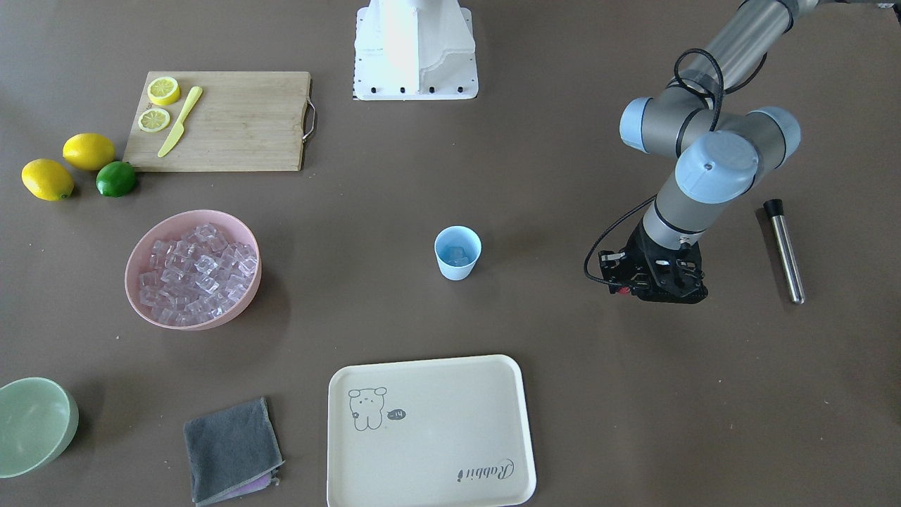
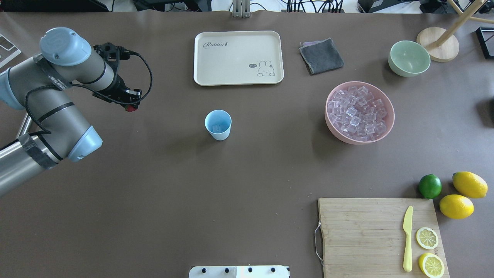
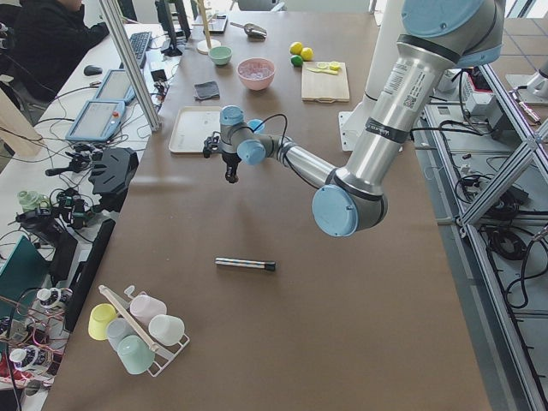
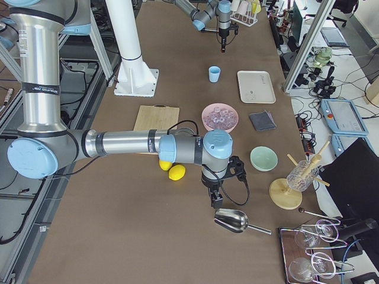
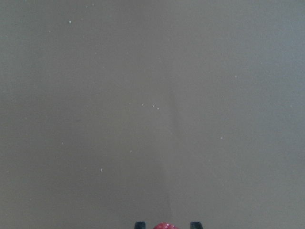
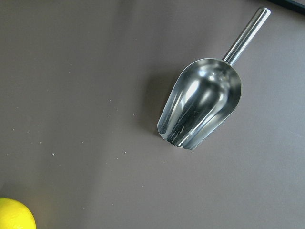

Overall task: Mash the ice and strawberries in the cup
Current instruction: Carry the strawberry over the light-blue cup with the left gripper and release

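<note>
The light-blue cup stands upright mid-table, also in the front view, with an ice cube inside. More ice fills the pink bowl. My left gripper hangs over bare table left of the cup, shut on a small red strawberry; the left wrist view shows the strawberry between the fingertips. My right gripper shows only in the right side view, above the table beside a metal scoop; I cannot tell whether it is open or shut.
A metal muddler with a black end lies beyond the left arm. A cream tray, grey cloth and pale green bowl sit along the far side. A cutting board with knife and lemon halves, two lemons and a lime sit near right.
</note>
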